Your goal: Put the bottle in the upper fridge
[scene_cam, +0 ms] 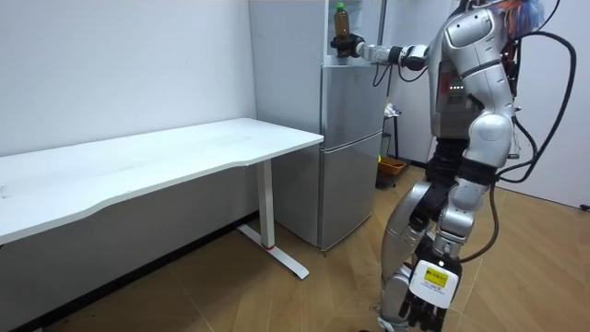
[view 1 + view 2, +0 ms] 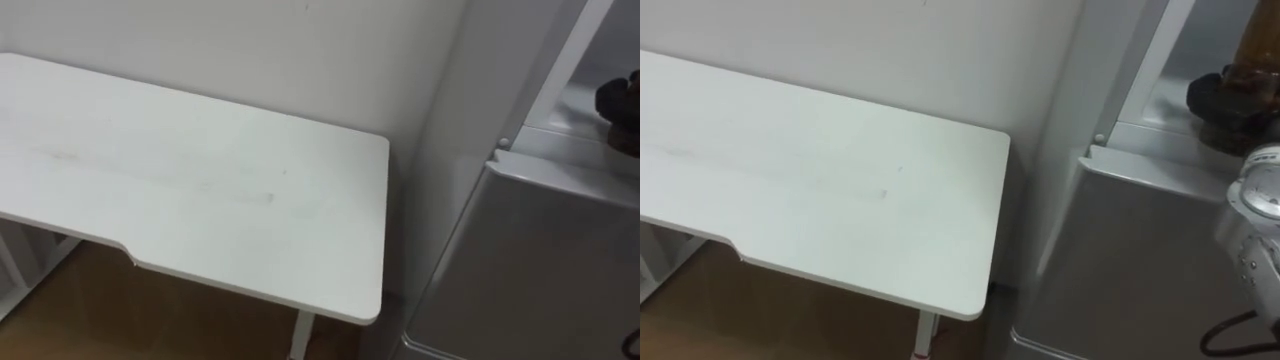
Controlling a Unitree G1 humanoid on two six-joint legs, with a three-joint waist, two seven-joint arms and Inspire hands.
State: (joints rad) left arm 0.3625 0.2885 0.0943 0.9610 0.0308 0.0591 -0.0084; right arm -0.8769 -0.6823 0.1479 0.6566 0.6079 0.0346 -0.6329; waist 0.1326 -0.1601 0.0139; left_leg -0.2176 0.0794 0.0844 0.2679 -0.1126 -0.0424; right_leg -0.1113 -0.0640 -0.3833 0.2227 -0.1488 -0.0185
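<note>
The bottle (image 1: 340, 18), amber with a green cap, stands upright at the opening of the upper fridge compartment (image 2: 1160, 95). My right hand (image 2: 1228, 106) is curled around its lower part; the amber body of the bottle (image 2: 1256, 40) rises above the dark fingers. In the room view my right arm reaches out level from the shoulder to the fridge (image 1: 350, 148), and I stand on the wooden floor close in front of it. My left hand (image 1: 426, 300) hangs low beside my leg.
A long white table (image 2: 200, 170) stands against the wall just left of the fridge, its corner near the fridge's side. The grey lower fridge door (image 2: 1120, 260) is closed. A small orange bin (image 1: 390, 169) sits on the floor beside the fridge.
</note>
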